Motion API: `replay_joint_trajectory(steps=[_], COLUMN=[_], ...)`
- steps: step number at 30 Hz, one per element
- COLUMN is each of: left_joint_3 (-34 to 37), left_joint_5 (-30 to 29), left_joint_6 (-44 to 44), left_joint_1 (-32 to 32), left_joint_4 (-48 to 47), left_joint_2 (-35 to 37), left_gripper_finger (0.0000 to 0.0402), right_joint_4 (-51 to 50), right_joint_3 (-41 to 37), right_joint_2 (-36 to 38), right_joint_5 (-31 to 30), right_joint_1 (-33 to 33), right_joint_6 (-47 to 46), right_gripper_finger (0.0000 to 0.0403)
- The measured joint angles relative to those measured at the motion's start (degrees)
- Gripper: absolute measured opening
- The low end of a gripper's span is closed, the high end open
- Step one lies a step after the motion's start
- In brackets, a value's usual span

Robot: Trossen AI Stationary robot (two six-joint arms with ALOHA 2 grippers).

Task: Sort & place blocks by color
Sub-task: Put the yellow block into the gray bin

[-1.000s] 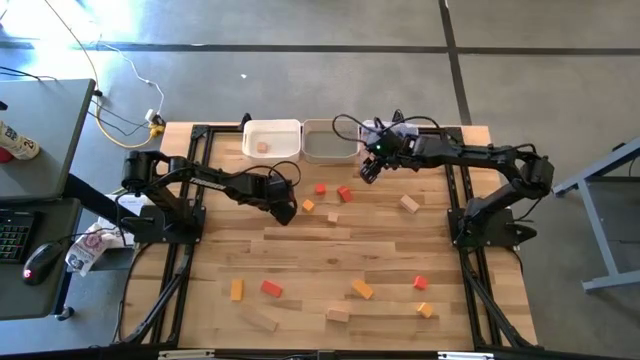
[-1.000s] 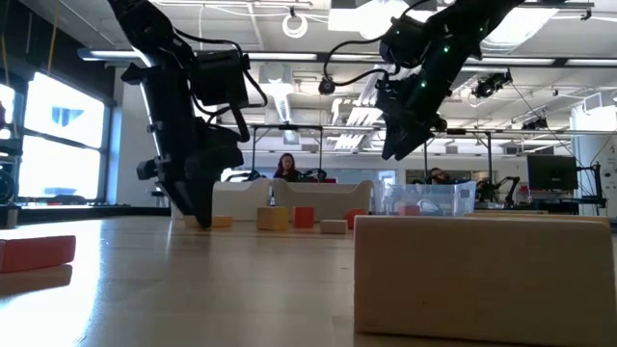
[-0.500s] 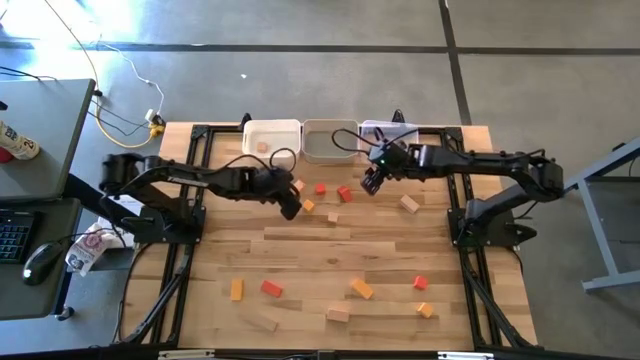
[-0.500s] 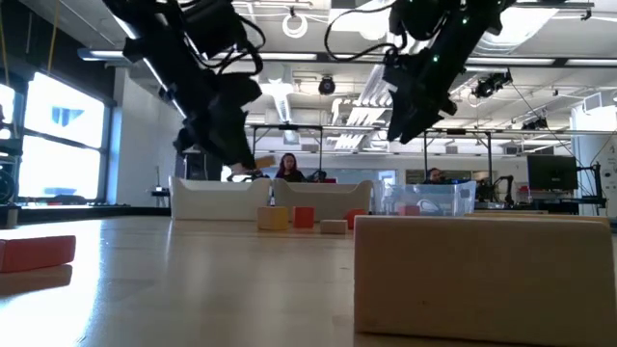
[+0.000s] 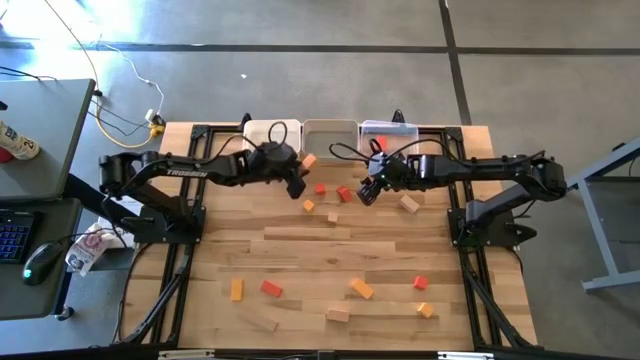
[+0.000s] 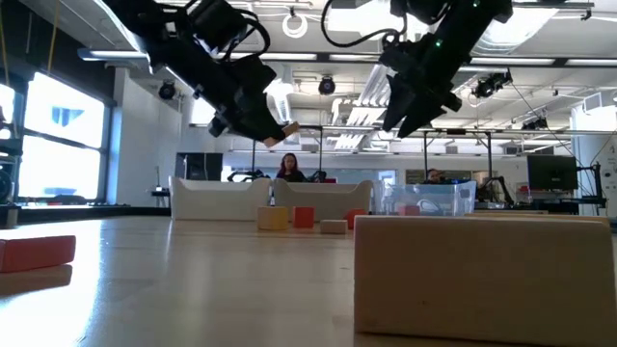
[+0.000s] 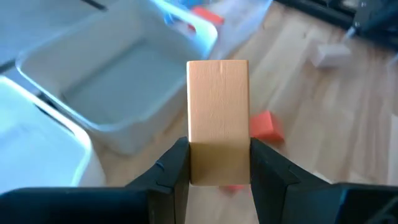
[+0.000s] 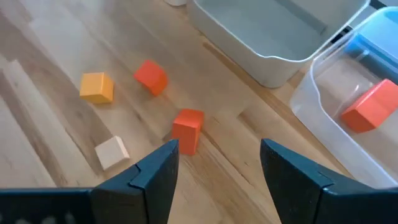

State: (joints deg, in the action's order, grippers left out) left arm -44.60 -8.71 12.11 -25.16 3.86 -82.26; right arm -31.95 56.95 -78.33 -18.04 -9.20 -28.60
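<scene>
My left gripper (image 5: 299, 177) is shut on an orange block (image 5: 309, 161) and holds it in the air just in front of the grey middle bin (image 5: 330, 132). In the low view this gripper (image 6: 275, 125) hangs high above the table. My right gripper (image 5: 366, 193) hovers open above two red blocks, one (image 8: 188, 129) right below it and one (image 8: 151, 76) a little farther off. An orange cube (image 8: 96, 87) and a light wood cube (image 8: 112, 152) lie flat on the table beside them. A red block (image 8: 373, 106) lies in the clear bin (image 5: 392, 130). My left gripper pinches the orange block between its two fingers (image 7: 176, 169), on the two side faces of its rear end (image 7: 217, 168). The fingers slant downward toward the right and lie along the block. It sticks out forward past the fingertips, lifted clear of the table.
A white bin (image 5: 258, 133) stands left of the grey one at the far edge. More red, orange and light wood blocks lie scattered near the front edge, among them a red one (image 5: 271, 288) and an orange one (image 5: 362, 290). A large light block (image 6: 482, 275) fills the low view's foreground.
My left gripper has risen from the table with the orange block and swung toward the far edge and the bins, tipping from pointing steeply down to a shallower slant. My right gripper has come away from the clear bin toward the near side, over the red blocks, staying open.
</scene>
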Motion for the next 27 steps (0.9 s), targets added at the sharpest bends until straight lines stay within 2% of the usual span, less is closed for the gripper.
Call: replay_joint_trajectory(steps=[7,14,20,27], left_joint_3=[-0.11,-5.08,-9.01,-9.22], left_joint_5=[3.02,4.22,4.3,5.29], left_joint_6=[-6.23,-10.43,-11.92,-11.84], left_joint_1=[-5.82,-10.2,-12.32,-13.25], left_joint_4=[5.35,4.96,4.92,5.48], left_joint_2=[-0.37,-0.82,-1.49,-4.17], left_gripper_finger=[0.0106,0.0108,0.0111,0.0111], right_joint_4=[0.02,-2.95,-4.43,-6.15], right_joint_3=[-0.59,-1.75,-1.75,-1.75], right_joint_2=[-0.04,-0.06,-0.06,-0.06], right_joint_5=[-1.04,-1.28,-2.04,-1.95], right_joint_1=[2.16,3.85,4.88,5.15], right_joint_6=[-3.23,-8.93,-10.21,-13.16], right_gripper_finger=[0.0211,0.0211,0.0211,0.0211])
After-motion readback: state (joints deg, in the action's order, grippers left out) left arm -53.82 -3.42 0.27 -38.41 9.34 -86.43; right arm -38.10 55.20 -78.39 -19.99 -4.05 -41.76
